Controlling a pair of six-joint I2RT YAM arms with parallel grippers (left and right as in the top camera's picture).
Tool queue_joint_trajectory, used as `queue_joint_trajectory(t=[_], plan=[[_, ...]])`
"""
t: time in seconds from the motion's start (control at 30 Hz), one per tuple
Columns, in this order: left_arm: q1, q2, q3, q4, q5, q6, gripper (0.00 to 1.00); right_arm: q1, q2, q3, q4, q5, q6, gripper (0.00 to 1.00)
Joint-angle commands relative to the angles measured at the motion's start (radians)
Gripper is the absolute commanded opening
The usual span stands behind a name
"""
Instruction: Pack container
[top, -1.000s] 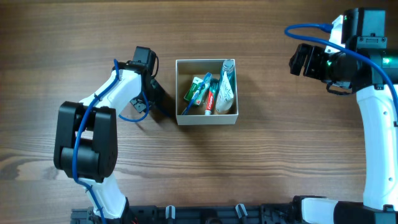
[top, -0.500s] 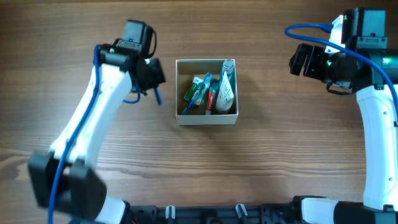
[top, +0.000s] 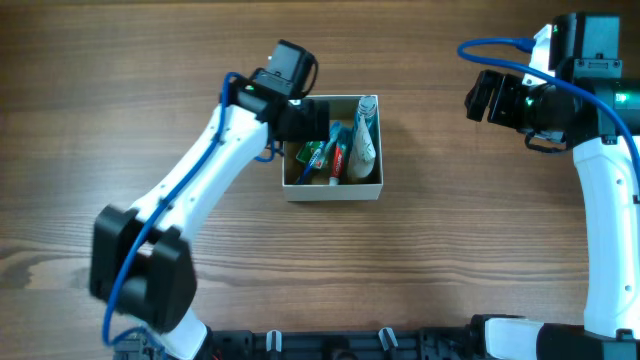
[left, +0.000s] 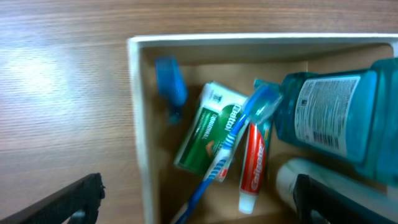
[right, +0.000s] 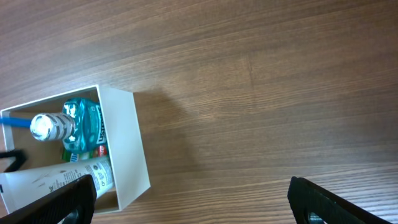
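Note:
The container (top: 332, 193), a white-walled box with a tan floor, sits mid-table. It holds a green soap box (left: 205, 127), a blue toothbrush (left: 231, 148), a red toothpaste tube (left: 253, 163), a blue mouthwash bottle (left: 336, 115) and a white tube (top: 365, 140). A small blue item (left: 169, 87), blurred, shows by the container's left wall (left: 140, 124). My left gripper (top: 308, 122) hangs open over the container's back-left corner, its jaws wide apart and nothing between them. My right gripper (top: 485, 98) stands open at the far right, well away from the container (right: 127, 149).
Bare wooden tabletop (top: 450, 250) surrounds the container on all sides. The right arm's white link (top: 605, 230) runs down the right edge. The left arm's links (top: 190, 200) stretch from the front left toward the box.
My left arm swung up from the table left of the container to above its back-left corner. Its jaws went from partly open to wide open. The right arm stayed still.

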Motion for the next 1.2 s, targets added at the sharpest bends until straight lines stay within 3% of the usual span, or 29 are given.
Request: queue_joint_trajectory(t=[0.0, 0.2, 0.3, 0.43, 0.5, 0.63, 0.7, 0.97, 1.17], plan=[[0.025, -0.205, 0.008, -0.069, -0.02, 0.009, 1.0, -0.004, 0.011, 0.002, 0.0, -0.008, 0.015, 1.0], [-0.007, -0.559, 0.008, -0.241, -0.013, 0.009, 1.0, -0.004, 0.011, 0.002, 0.0, -0.008, 0.015, 1.0], [-0.006, -0.696, 0.008, -0.348, -0.149, 0.01, 1.0, -0.004, 0.011, 0.002, 0.0, -0.008, 0.015, 1.0], [-0.005, -0.763, 0.006, -0.363, -0.315, 0.01, 1.0, -0.004, 0.011, 0.002, 0.0, -0.008, 0.015, 1.0], [0.05, -0.803, -0.023, -0.302, -0.323, 0.016, 1.0, -0.004, 0.011, 0.002, 0.0, -0.008, 0.015, 1.0], [0.293, -0.943, -0.26, 0.0, 0.033, 0.241, 1.0, -0.004, 0.011, 0.002, 0.0, -0.008, 0.015, 1.0], [0.373, -1.038, -0.465, 0.158, 0.113, 0.274, 1.0, -0.004, 0.011, 0.002, 0.0, -0.008, 0.015, 1.0], [0.381, -1.464, -1.178, 0.435, 0.193, 0.262, 1.0, -0.004, 0.011, 0.002, 0.0, -0.008, 0.015, 1.0], [0.38, -1.644, -1.32, 0.46, 0.205, 0.263, 1.0, -0.004, 0.011, 0.002, 0.0, -0.008, 0.015, 1.0]])
